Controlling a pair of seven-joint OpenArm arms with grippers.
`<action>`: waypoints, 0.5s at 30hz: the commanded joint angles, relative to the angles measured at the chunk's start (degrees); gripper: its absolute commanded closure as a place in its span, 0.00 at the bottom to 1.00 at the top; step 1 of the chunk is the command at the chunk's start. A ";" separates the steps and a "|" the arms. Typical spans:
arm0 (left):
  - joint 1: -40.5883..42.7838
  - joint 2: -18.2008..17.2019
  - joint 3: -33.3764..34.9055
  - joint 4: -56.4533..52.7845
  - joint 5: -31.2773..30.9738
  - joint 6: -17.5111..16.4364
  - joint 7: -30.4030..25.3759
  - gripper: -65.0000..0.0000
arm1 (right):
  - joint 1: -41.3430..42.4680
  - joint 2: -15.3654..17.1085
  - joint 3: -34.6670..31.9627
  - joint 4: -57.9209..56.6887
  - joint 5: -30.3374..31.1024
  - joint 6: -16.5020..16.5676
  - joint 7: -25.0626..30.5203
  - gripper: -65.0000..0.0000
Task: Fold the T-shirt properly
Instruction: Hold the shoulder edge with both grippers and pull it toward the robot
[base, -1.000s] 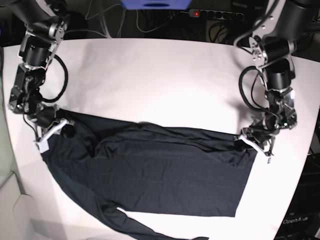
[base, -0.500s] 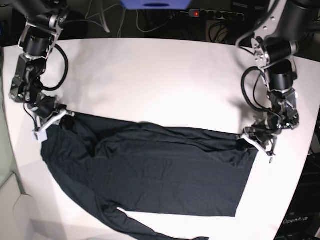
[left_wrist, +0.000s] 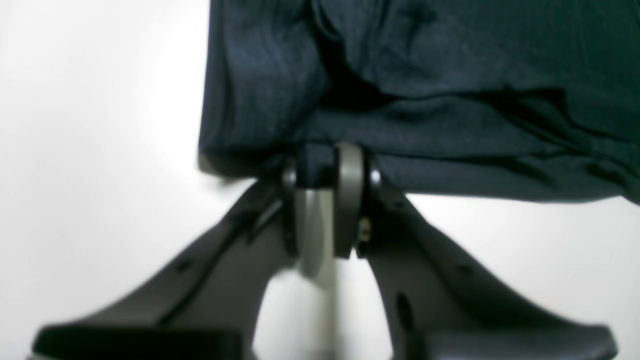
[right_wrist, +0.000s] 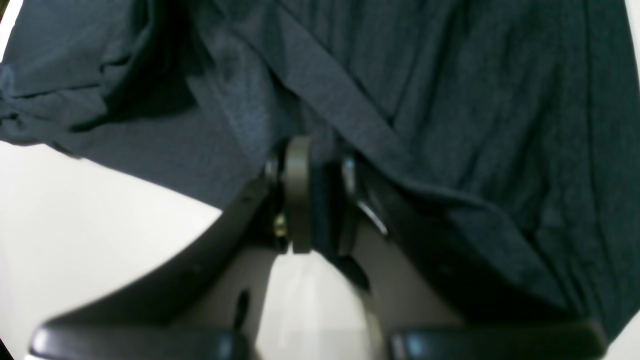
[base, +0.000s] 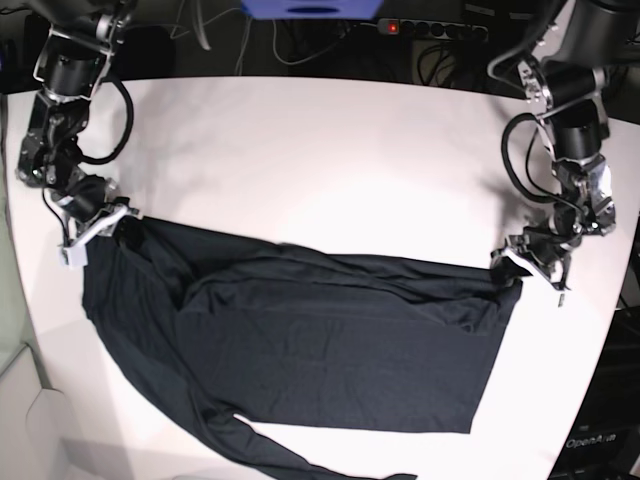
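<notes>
T-shirt (base: 320, 350) is being held at far corners w/ left gripper (left_wrist: 327, 172) & right gripper (right_wrist: 312, 167), jaws clamped on fabric.

One T-shirt (base: 320, 340), two arms (base: 60, 120)

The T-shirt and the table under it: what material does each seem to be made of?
The T-shirt: seemingly a thin, soft knit, matte and very dark navy. It drapes in loose folds and wrinkles, and the wrist views show a fine ribbed weave.

The table: a smooth, hard white surface, perhaps laminate or painted board. It shows a soft glare and no grain; the exact material cannot be told.
</notes>
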 joint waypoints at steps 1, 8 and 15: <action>-0.49 -0.68 -0.05 1.12 1.41 0.53 3.08 0.85 | 0.14 0.77 -0.11 0.25 -2.03 -0.27 -1.84 0.90; -0.31 -0.24 -0.14 13.78 1.41 0.53 11.61 0.86 | 0.14 0.69 -0.11 0.25 -2.03 -0.27 -1.84 0.90; -1.54 3.01 -0.05 25.12 2.03 0.53 16.71 0.86 | 0.23 0.51 -0.11 0.25 -2.03 -0.27 -1.84 0.90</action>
